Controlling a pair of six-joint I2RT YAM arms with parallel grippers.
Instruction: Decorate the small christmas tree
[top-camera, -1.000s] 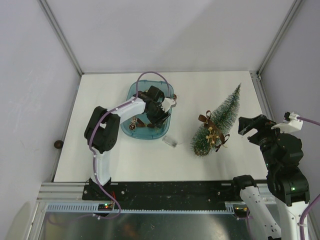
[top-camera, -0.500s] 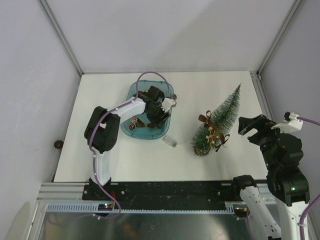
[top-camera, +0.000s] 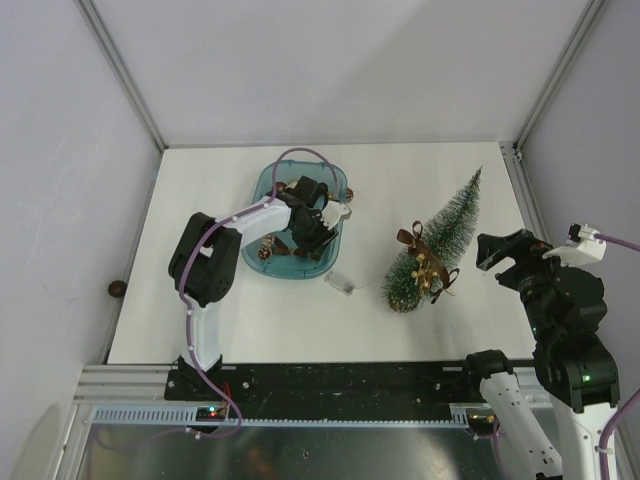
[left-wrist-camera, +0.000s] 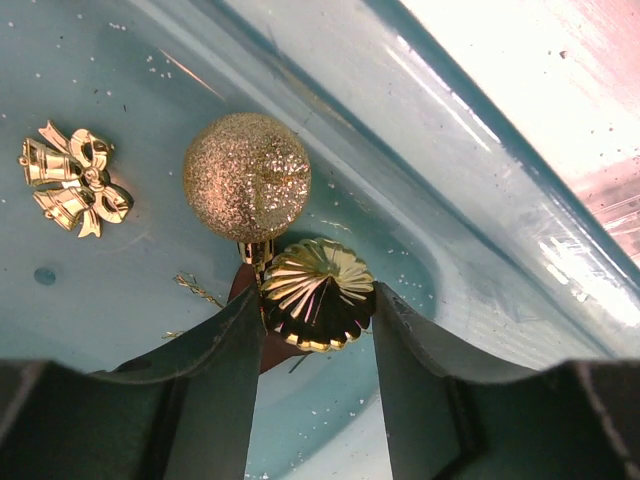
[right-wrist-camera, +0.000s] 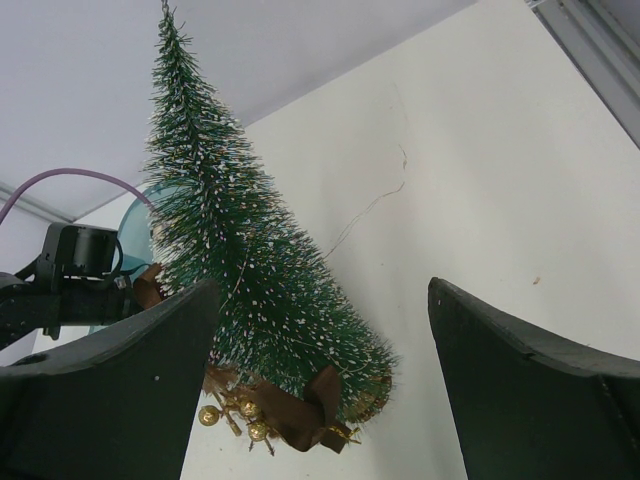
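Note:
The small christmas tree (top-camera: 442, 243) lies on its side on the white table, tip toward the far right; it also shows in the right wrist view (right-wrist-camera: 250, 280). A brown bow with gold berries (top-camera: 425, 264) sits on its lower part. My left gripper (top-camera: 316, 236) reaches into the teal tray (top-camera: 262, 186), and its jaws press both sides of a gold fluted ornament (left-wrist-camera: 316, 293). A gold glitter ball (left-wrist-camera: 247, 176) touches that ornament. My right gripper (top-camera: 497, 256) hangs open and empty just right of the tree's base.
Gold bells with a bow (left-wrist-camera: 72, 180) and a pinecone (top-camera: 266, 249) lie in the tray. A small clear piece (top-camera: 341, 284) lies on the table by the tray's near right corner. Metal frame posts stand at the table's far corners.
My left gripper has shifted slightly toward the tray's near right part. The right arm and the tree have not moved.

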